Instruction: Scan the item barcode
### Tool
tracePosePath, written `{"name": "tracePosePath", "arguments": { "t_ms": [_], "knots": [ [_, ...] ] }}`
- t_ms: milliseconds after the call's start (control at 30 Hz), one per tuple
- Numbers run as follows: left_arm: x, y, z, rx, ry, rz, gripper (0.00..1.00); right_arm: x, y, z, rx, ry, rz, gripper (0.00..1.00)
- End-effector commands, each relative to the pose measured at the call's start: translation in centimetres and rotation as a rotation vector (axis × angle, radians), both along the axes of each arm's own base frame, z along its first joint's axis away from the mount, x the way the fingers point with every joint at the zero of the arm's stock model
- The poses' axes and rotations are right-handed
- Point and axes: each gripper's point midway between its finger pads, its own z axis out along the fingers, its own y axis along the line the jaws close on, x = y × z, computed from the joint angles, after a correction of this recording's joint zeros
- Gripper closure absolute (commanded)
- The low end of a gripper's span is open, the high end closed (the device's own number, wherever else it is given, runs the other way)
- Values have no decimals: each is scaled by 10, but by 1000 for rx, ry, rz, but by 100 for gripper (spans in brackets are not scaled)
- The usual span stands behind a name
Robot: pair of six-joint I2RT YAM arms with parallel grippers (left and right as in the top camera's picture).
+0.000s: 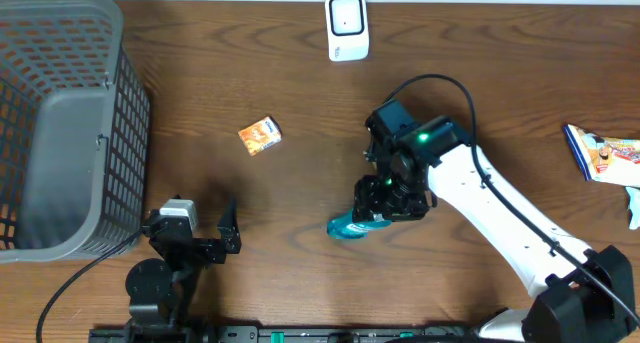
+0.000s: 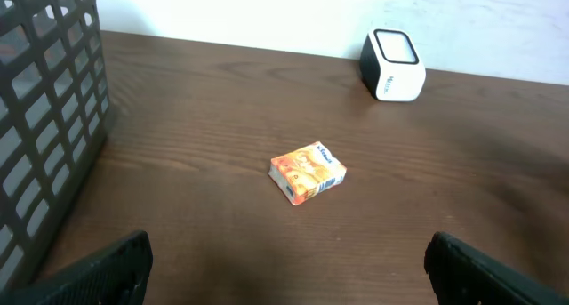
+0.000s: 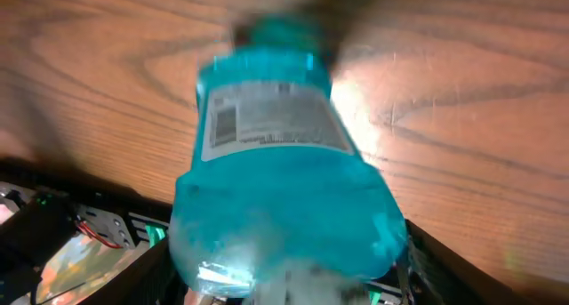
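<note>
One white scanner stands at the far edge of the table, and everything else is placed from it. One teal bottle is well apart from the scanner, almost straight toward the robot from it, clamped between the fingers of the right gripper. In the right wrist view the bottle's one white label faces the camera, with a barcode on its left part. One small orange box lies on the wood to the scanner's left and nearer the robot. One grey mesh basket sits far to the scanner's left. One colourful packet lies far to its right. The left gripper, far left of the scanner by the near edge, is spread wide and holds nothing.
</note>
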Motion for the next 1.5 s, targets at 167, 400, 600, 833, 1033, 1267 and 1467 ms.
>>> {"name": "tracePosePath", "arguments": {
  "t_ms": [167,400,600,833,1033,1267,1467],
  "knots": [
    [-1,-2,7,17,-20,-13,2,20,-12,7,-21,-68,-16,48],
    [-1,-2,7,17,-20,-13,2,21,-14,6,-29,-72,-19,53],
    [-1,-2,7,17,-20,-13,2,21,-15,6,-30,-73,-18,57],
    [-1,-2,7,17,-20,-13,2,19,-40,1,-188,-54,-156,55],
    [-1,-2,7,17,-20,-13,2,-8,-76,-14,-473,7,-493,35],
    [-1,-2,7,17,-20,-13,2,-38,-61,-50,-507,16,-489,31],
    [-1,-2,7,17,-20,-13,2,-51,-57,-72,-553,-59,-512,13]
  ]
}}
